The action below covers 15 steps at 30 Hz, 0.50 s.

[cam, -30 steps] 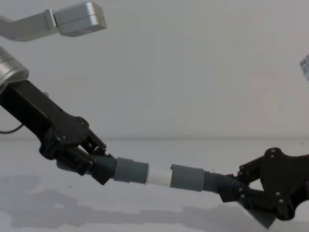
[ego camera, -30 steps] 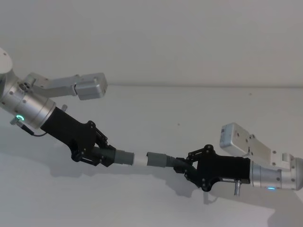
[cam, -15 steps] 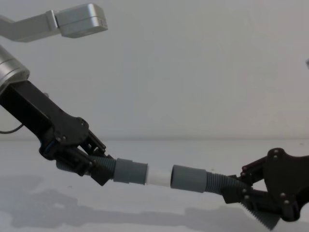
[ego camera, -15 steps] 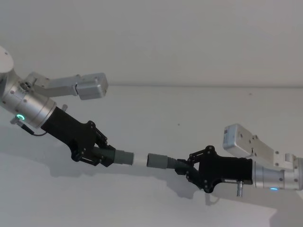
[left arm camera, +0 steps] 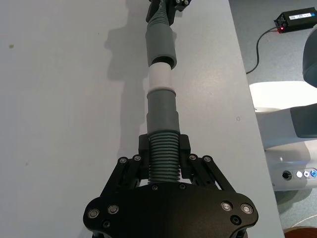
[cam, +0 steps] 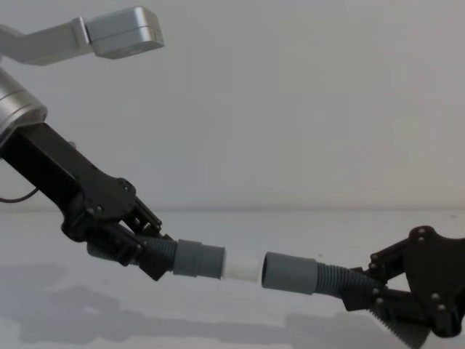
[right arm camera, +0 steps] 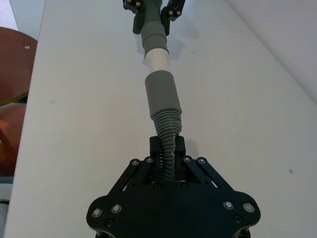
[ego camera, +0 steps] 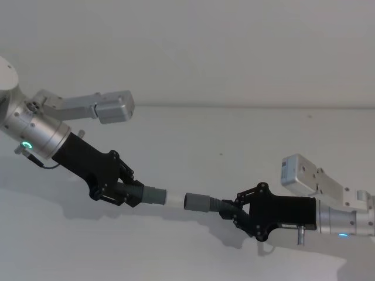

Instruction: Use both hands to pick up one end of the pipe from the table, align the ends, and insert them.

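Both pipe pieces are held off the table [ego camera: 246,126], tip facing socket.

Left gripper [ego camera: 120,192]: fingers clamped on the ribbed section of the straight hose [ego camera: 146,194]. Its smooth cuff and narrow white tip [ego camera: 176,199] stick out beyond the fingers, toward the other arm.

Right gripper [ego camera: 231,208]: fingers clamped on the ribbed section of the second hose [ego camera: 205,202]. Its wider socket cuff [cam: 290,272] projects beyond those fingers toward the left gripper.

Alignment, chest view: white tip meets the socket mouth, most of the white length exposed. Cannot tell whether the tip has entered or only abuts. Right wrist view: a small gap or offset seems to sit between tip and socket, and the socket cuff leans slightly off the line of the tip. Left wrist view: the two cuffs read nearly collinear.

Judgement on the step in hand (insertion):
- Correct the slight angle first. Bring the socket axis onto the tip axis before pushing; a skewed push would likely jam the rim on the tip's edge.
- Both grips sit on flexible ribs behind the cuffs, so the hoses will probably bend under axial load. Push slowly, along the common axis only.
- Keep one arm fixed as reference and advance the other; moving both risks losing the line.
- Seated when white is mostly hidden in the socket.
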### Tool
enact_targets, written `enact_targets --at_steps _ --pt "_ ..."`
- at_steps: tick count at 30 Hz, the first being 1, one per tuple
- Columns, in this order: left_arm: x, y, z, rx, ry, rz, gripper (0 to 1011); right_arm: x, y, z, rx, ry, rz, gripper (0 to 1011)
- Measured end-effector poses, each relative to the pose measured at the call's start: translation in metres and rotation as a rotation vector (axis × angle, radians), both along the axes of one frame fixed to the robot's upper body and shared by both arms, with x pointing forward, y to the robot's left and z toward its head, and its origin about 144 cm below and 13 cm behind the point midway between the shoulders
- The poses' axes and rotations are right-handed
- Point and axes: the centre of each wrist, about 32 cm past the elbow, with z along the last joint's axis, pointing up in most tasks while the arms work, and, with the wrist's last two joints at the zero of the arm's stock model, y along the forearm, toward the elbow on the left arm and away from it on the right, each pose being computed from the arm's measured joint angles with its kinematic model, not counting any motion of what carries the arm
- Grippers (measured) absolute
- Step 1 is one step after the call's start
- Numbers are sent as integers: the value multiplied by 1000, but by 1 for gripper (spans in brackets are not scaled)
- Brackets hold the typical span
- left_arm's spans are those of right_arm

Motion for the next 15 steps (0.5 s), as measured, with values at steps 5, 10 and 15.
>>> enact_targets --at_steps 5,10,15 --pt "0 -1 -1 -6 3 -5 317 0 -1 0 0 5 -1 133" --pt "1 -2 -2 -14 7 -10 317 0 0 -1 0 14 -4 133" --pt "1 -4 -4 -21 13 -15 317 0 0 -1 0 19 -8 133"
